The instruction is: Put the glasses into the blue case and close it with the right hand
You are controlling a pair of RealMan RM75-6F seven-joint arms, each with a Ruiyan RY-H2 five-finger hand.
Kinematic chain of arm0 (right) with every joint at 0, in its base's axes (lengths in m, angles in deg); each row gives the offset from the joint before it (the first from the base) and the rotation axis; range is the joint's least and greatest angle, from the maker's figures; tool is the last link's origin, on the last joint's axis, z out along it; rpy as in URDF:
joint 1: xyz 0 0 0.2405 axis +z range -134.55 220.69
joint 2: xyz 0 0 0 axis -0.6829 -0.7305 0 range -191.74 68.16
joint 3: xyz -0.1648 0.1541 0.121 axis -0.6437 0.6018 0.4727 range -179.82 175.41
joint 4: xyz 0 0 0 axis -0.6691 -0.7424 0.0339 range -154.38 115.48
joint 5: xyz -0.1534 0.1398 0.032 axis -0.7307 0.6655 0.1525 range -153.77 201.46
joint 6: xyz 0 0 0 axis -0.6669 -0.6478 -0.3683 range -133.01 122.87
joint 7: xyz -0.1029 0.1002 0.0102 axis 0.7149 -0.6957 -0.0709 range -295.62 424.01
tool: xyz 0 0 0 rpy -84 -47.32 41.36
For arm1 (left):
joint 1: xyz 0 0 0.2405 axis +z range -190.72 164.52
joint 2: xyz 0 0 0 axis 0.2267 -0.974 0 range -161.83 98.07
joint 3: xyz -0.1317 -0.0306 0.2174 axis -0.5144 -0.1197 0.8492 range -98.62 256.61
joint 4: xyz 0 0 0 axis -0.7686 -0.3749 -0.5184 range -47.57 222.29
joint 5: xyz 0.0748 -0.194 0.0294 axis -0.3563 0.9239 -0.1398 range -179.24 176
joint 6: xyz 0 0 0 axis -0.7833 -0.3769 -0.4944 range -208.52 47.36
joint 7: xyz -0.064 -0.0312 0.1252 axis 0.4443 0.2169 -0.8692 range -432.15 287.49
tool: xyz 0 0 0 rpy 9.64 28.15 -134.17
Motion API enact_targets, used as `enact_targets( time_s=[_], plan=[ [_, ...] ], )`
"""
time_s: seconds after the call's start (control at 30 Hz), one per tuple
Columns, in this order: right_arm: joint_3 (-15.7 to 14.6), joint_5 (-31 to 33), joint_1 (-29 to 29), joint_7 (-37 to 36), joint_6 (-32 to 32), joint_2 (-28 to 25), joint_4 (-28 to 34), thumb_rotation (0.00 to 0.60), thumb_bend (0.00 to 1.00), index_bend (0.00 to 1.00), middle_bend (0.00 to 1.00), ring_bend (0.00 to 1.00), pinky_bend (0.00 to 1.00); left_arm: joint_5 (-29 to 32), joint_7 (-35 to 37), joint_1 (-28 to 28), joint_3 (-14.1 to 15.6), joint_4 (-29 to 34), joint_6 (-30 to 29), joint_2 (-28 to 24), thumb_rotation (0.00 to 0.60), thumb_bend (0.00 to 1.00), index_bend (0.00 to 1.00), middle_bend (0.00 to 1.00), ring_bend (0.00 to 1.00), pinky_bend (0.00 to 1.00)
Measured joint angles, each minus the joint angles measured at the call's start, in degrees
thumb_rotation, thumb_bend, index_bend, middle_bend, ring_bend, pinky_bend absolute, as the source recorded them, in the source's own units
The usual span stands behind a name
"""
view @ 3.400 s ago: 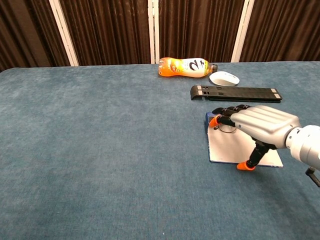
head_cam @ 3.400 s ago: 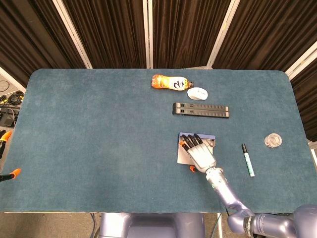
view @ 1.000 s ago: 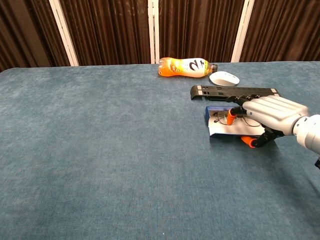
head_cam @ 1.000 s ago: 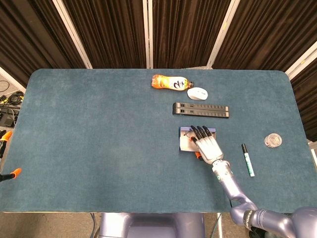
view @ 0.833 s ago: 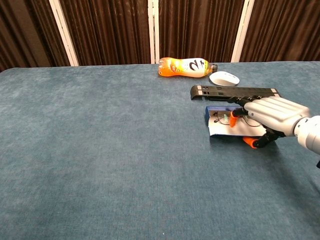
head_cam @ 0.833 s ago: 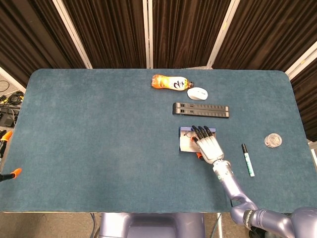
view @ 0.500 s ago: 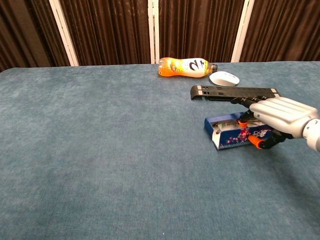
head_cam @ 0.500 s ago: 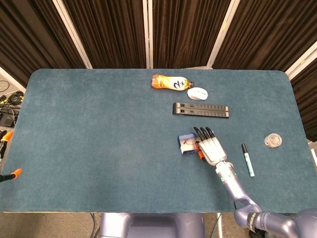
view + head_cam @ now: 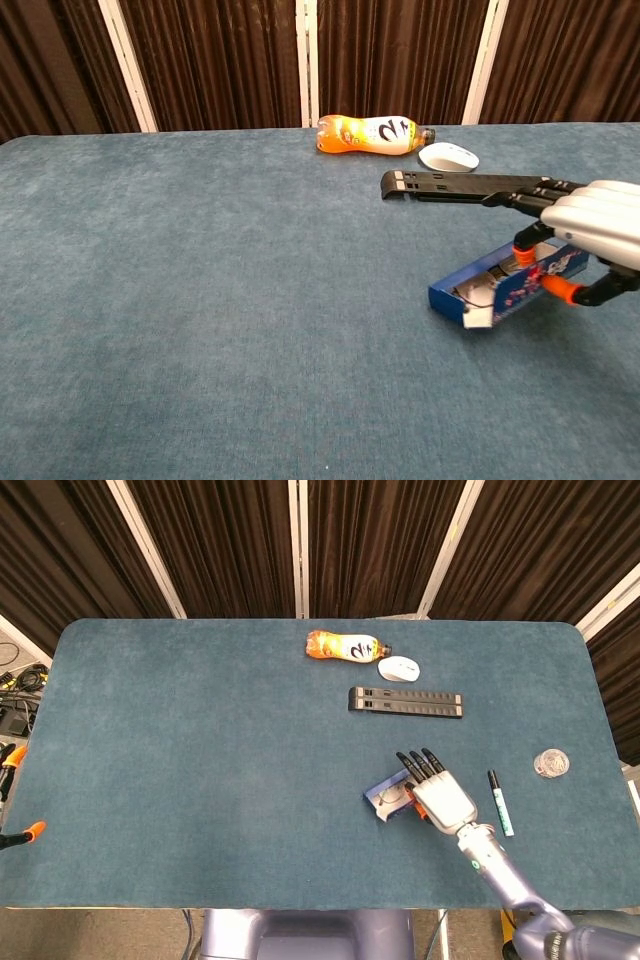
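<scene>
**Supervisor:** On the blue table (image 9: 200, 740), report what differs from half a second ago, largest items first.

**Operator aid:** You have drawn the right hand (image 9: 590, 232) back toward the near right of the table, and the blue case (image 9: 505, 282) has travelled and turned with it. The case now lies skewed, well apart from the black stand (image 9: 405, 701). Its patterned lid has come up from flat and stands partly folded over the tray, but you have not shut it. The fingers lie fairly straight over the far end of the case, with the thumb under the lid edge; whether they pinch the lid cannot be told.

**Supervisor:** Where are the glasses?

**Operator aid:** The glasses (image 9: 482, 288) sit inside the tray, with wire rims showing at the open end in the chest view. The placing step looks complete, and only closing remains. You should press the lid down squarely, since the case slides freely on the cloth. The left hand's fingertips show at the left edge of the head view.
</scene>
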Motion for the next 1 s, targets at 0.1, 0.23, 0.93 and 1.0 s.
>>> enact_targets(
  time_s=[0.1, 0.23, 0.93, 1.0],
  plan=[
    [-0.34, -0.41, 0.27, 2.41, 0.86, -1.16, 1.7, 0.6, 0.46, 0.67, 0.01, 0.0, 0.0, -0.17, 0.16, -0.03, 0.04, 0.02, 0.08, -0.09, 0.6, 0.0, 0.0, 0.0, 0.0, 0.0],
    [-0.14, 0.27, 0.97, 5.22, 2.95, -0.89, 2.39, 0.6, 0.46, 0.67, 0.01, 0.0, 0.0, -0.15, 0.11, -0.19, 0.04, -0.04, 0.36, -0.04, 0.6, 0.0, 0.0, 0.0, 0.0, 0.0],
    [2.07, 4.46, 3.29, 14.17, 6.66, 2.69, 1.83, 0.6, 0.39, 0.41, 0.0, 0.0, 0.0, 0.05, -0.02, -0.32, -0.01, -0.07, 0.6, -0.01, 0.6, 0.0, 0.0, 0.0, 0.0, 0.0],
    [2.33, 4.48, 3.12, 14.04, 5.94, 3.08, 1.53, 0.6, 0.29, 0.29, 0.0, 0.0, 0.0, 0.04, -0.13, -0.35, -0.02, -0.07, 0.59, 0.04, 0.6, 0.0, 0.0, 0.0, 0.0, 0.0]
  ],
)
